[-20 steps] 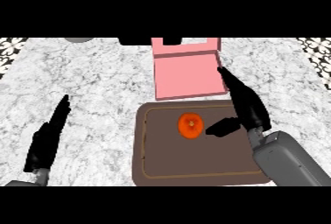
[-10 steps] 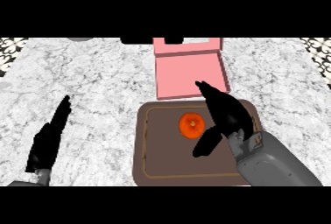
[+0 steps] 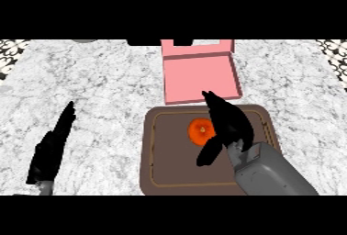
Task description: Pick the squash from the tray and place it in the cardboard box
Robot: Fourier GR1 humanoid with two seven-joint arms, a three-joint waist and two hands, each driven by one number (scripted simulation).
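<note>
Head view, approach step. We take the tray (image 3: 152, 156) as landmark: a brown tray w/ a raised rim on the marble counter (image 3: 102, 82). The squash (image 3: 200, 130), small, orange, lies on the tray floor, upper-centre, not yet lifted. Our right hand (image 3: 229, 125) hangs over the tray just right of the squash, fingers extended toward the box and thumb dropped below; released, grasping nothing. Whether a finger edge touches the squash we cannot tell; the hand overlaps its right side in this view.

Step in hand, as we judge it: reach, pre-grasp. Next move calls for the hand to settle round the squash and curl on it, then lift clear of the rim and carry to the cardboard box (image 3: 200, 73), which here shows pink, open, just beyond the tray's far edge.

Our left hand (image 3: 51, 149) rests well left of the tray, fingers straight, idle. Nothing stands btw. tray and box; only the tray rim and near box wall need clearing.
</note>
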